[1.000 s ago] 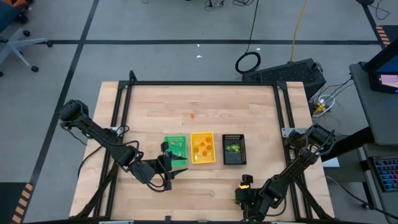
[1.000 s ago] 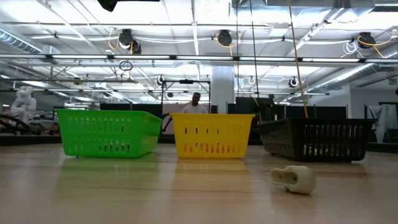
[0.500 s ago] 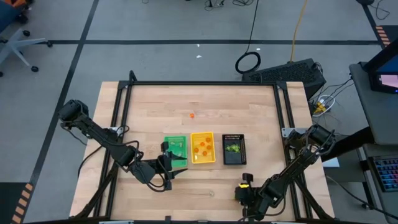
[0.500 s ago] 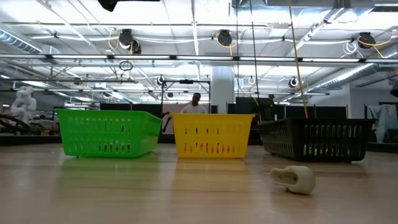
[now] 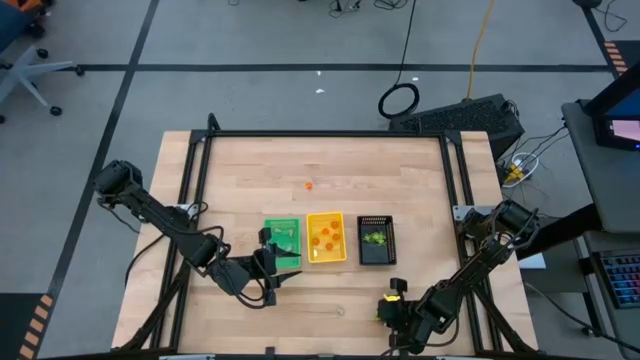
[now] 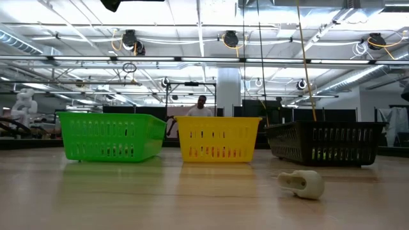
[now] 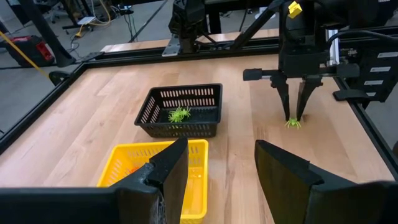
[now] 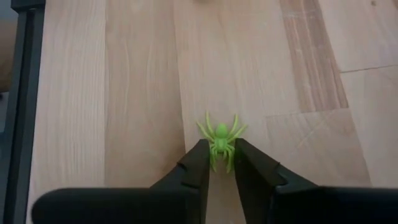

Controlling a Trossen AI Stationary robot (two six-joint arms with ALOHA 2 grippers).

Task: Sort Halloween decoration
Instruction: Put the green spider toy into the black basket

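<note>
High view: the left gripper (image 5: 283, 262) is waiting, half open and empty, beside the green tray (image 5: 283, 241). Right wrist view: the right gripper (image 8: 219, 163) is pinching the yellow-green spider (image 8: 221, 140) on the table (image 8: 124, 93) between nearly closed fingers.

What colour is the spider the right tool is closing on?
Yellow-green; the spider shows best in the right wrist view, between the right tool fingers.

No legible text, label, brand, number or sign is found in any view; nothing readable is noted on any surface.
</note>
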